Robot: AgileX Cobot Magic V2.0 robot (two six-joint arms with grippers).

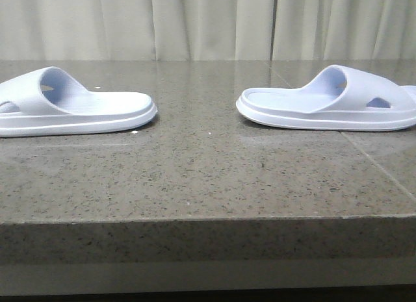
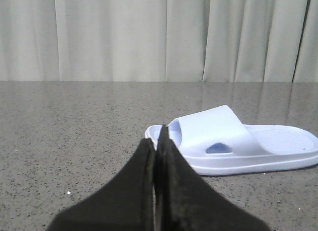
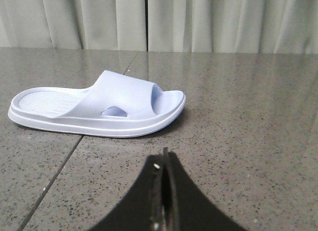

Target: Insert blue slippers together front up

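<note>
Two pale blue slippers lie sole-down on the stone table, well apart, heels pointing toward each other. The left slipper (image 1: 71,108) is cut off by the front view's left edge, and the right slipper (image 1: 333,102) reaches its right edge. Neither gripper shows in the front view. In the left wrist view, my left gripper (image 2: 159,137) is shut and empty, its tips just short of the toe end of the left slipper (image 2: 233,139). My right gripper (image 3: 165,159) is shut and empty too, hovering a short way in front of the right slipper (image 3: 99,109).
The speckled grey-brown stone table (image 1: 208,178) has its front edge (image 1: 208,219) near the camera. A thin seam (image 1: 380,169) runs across the slab at the right. Pale curtains (image 1: 208,23) hang behind the table's far edge.
</note>
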